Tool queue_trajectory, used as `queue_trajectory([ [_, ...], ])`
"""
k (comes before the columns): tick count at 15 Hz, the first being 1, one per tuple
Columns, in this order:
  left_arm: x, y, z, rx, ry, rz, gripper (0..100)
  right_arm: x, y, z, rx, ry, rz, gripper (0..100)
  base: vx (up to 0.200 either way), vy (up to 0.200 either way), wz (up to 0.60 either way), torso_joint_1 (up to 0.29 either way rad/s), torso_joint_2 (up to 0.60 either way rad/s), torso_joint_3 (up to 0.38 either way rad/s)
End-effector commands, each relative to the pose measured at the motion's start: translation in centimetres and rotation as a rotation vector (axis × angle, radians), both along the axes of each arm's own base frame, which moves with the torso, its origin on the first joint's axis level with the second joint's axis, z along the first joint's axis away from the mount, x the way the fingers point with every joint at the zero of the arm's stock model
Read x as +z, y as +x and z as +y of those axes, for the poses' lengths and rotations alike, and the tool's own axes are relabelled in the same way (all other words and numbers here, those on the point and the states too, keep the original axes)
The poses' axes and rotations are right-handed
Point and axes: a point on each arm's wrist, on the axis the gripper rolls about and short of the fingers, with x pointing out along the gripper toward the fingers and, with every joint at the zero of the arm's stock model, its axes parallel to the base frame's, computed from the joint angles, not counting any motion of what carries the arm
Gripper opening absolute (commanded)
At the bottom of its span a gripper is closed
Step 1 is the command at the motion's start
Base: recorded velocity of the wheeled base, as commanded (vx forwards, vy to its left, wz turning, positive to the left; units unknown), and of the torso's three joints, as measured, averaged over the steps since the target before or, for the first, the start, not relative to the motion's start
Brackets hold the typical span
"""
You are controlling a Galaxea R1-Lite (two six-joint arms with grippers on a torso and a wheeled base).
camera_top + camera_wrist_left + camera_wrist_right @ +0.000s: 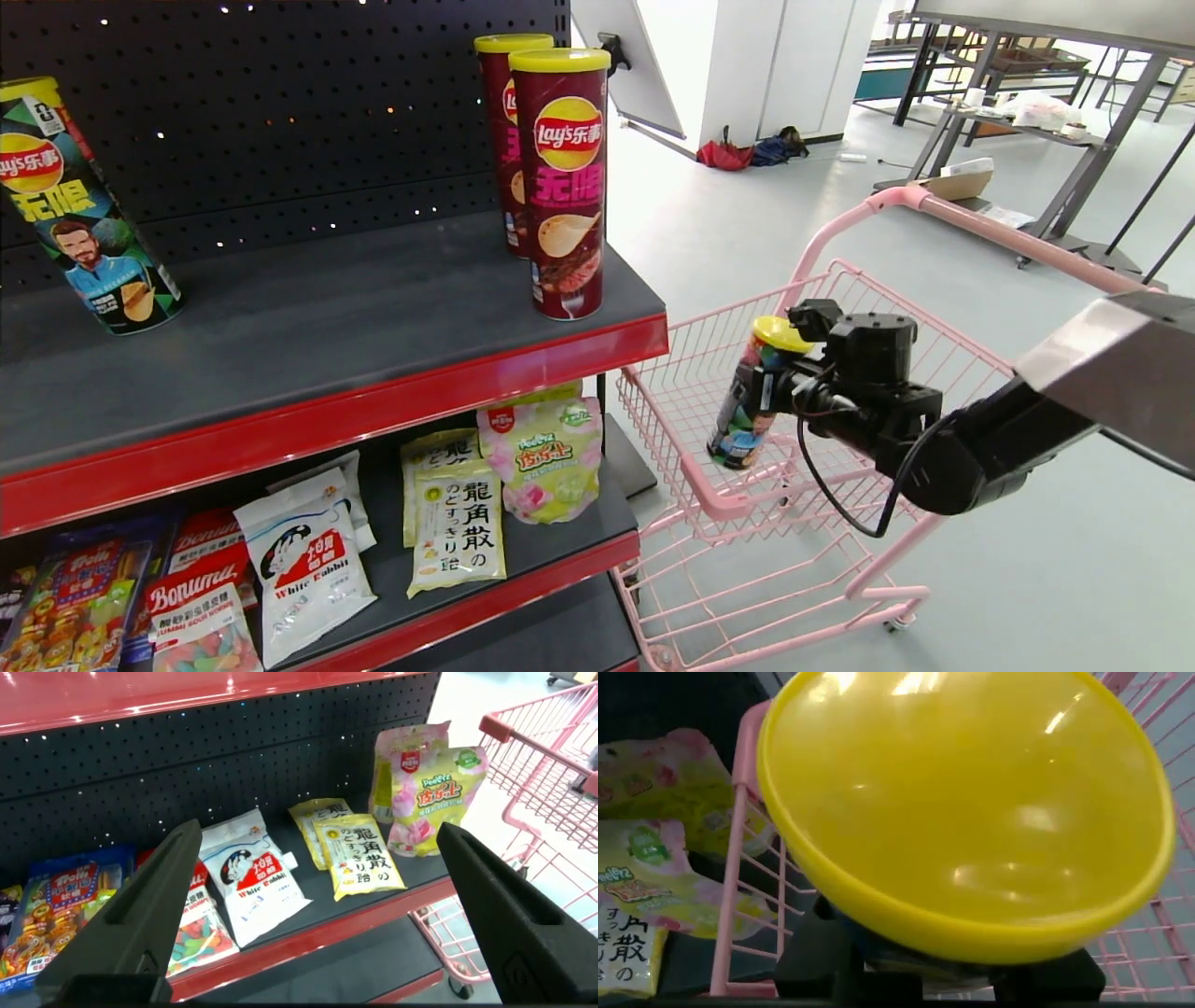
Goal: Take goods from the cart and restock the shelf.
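Grip comes first: our right gripper [780, 387] is clamped on a chip can [740, 434] just under its yellow lid [971, 812], holding it nearly upright with a slight lean. We judge the high hold is chosen so that the can's base is free to be set down flat. The can hangs within the basket of the pink cart [868, 280], at the corner nearest the shelving. Whether its base touches the wire we cannot tell. So the pick looks made, and the carry to the shelf is not yet done.

Our left gripper [318, 838] is spread wide with nothing between its fingers [140, 919]. It sits low, facing the lower shelf [322, 917], where a white candy bag [252, 882], yellow lozenge packs [360, 854] and a pink-and-green pouch [425, 793] lie.

The upper shelf [308, 317] has a wide bare stretch. It runs between a dark chip can [84, 215] at the far left and two maroon chip cans [565, 177] standing one behind the other at the end nearest the cart. We reckon that stretch is where our can belongs. In the way is the cart's rim, which the can must rise over. Beyond it come the shelf's red front edge [373, 401] and the maroon pair, which sit right on the shortest line from cart to shelf.
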Motion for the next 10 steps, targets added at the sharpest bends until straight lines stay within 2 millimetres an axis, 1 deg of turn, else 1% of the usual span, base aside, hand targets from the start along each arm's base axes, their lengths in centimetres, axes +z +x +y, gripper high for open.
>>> queue_trajectory([
  [1,0.0,0.0,0.0,0.0,0.0,0.001,100,10.2,-1.0,-0.7,-0.001,0.004,-0.189,0,0.0,0.0,0.0,0.0,0.0,0.0],
  [2,0.0,0.0,0.0,0.002,0.0,0.001,100,15.1,-3.2,-1.4,-0.012,0.003,-0.205,0,0.0,0.0,0.0,0.0,0.0,0.0],
  [3,0.0,0.0,0.0,0.002,0.0,0.001,100,18.2,-6.1,-2.1,-0.047,-0.012,-0.194,0,0.0,0.0,0.0,0.0,0.0,0.0],
  [4,0.0,0.0,0.0,0.0,0.0,0.001,100,20.1,-9.4,-3.3,-0.131,-0.076,-0.148,0,0.0,0.0,0.0,0.0,0.0,0.0],
  [5,0.0,0.0,0.0,0.0,0.0,0.001,100,21.4,-13.3,-3.9,-0.134,-0.115,-0.107,0,0.0,0.0,0.0,0.0,0.0,0.0],
  [6,0.0,0.0,0.0,0.002,0.0,0.001,100,21.4,-17.3,-4.5,-0.075,-0.1,-0.072,0,0.0,0.0,0.0,0.0,0.0,0.0],
  [7,0.0,0.0,0.0,0.002,0.0,0.001,100,20.9,-20.2,-5.5,-0.071,-0.106,-0.061,0,0.0,0.0,0.0,0.0,0.0,0.0],
  [9,0.0,0.0,0.0,0.002,0.0,0.001,100,17.8,-26.6,-7.9,-0.06,-0.152,-0.046,0,0.0,0.0,0.0,0.0,0.0,0.0],
  [10,0.0,0.0,0.0,0.002,0.0,0.001,100,16.6,-29.0,-9.0,-0.044,-0.184,-0.054,0,0.0,0.0,0.0,0.0,0.0,0.0],
])
